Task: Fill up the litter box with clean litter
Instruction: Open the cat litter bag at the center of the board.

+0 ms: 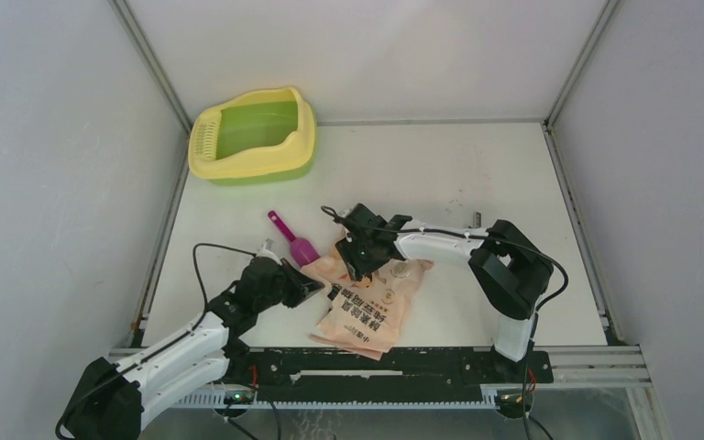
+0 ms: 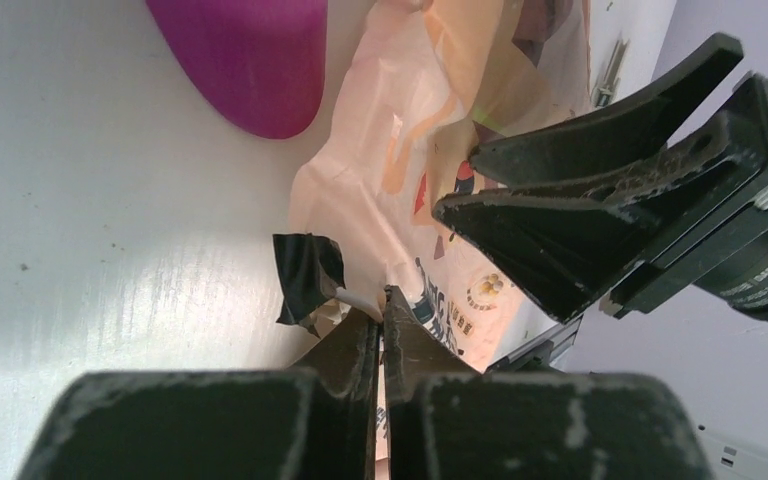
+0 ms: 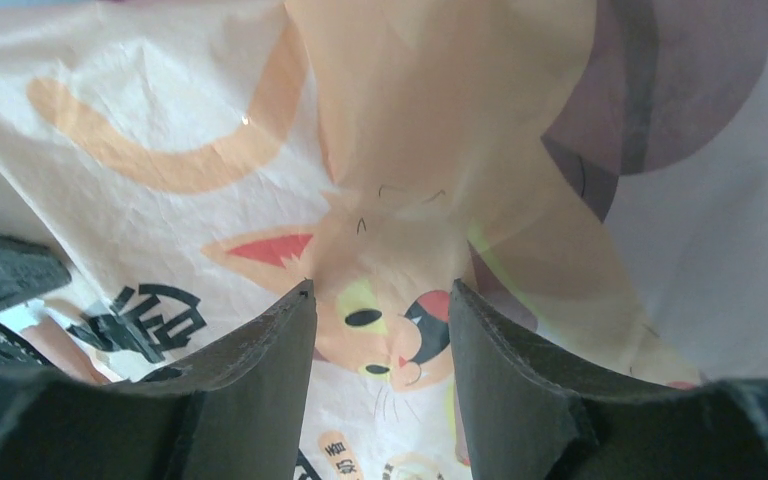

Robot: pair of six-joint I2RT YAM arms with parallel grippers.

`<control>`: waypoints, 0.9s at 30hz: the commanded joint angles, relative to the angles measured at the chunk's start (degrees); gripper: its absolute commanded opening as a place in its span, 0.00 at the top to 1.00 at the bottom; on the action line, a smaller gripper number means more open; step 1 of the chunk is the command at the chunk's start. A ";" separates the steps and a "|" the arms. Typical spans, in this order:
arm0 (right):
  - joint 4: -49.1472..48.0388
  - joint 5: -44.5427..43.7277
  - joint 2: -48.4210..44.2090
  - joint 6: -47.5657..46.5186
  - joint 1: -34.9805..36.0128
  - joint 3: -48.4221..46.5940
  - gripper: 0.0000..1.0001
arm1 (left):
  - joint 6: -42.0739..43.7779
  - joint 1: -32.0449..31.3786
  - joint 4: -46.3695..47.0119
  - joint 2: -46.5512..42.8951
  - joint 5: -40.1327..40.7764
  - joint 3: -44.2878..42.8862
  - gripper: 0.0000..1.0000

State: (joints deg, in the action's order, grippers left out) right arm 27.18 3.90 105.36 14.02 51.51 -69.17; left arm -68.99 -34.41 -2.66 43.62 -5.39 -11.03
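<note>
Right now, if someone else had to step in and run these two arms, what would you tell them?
Left gripper: shut, apparently pinching the near-left edge of the litter bag.
Right gripper: open, jaws spread over the bag's printed cat; contact cannot be told.
Litter box: far-left corner of the table, well away from both arms; its green basin looks bare.
Scoop: lying on the table by the bag's far-left corner, not held.
Done: one arm has hold of the bag.
Left: get the bag open, carry it to the box and pour.
</note>
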 commanded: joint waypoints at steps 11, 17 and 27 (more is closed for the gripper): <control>-3.26 0.96 -1.48 2.15 0.96 4.39 0.41 | -2.65 0.23 5.19 -0.05 -0.04 -0.94 0.71; -3.63 1.63 -1.21 2.36 0.96 4.46 0.41 | -2.74 0.22 7.61 2.82 -0.06 -1.13 0.69; -5.27 3.14 -0.78 3.15 0.55 6.24 0.42 | -3.75 0.14 11.52 4.51 0.35 -1.79 0.78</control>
State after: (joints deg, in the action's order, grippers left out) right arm 22.63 4.86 104.14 15.73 51.75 -64.95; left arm -71.64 -34.35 4.19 48.12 -6.00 -11.03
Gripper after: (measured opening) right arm 0.586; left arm 0.239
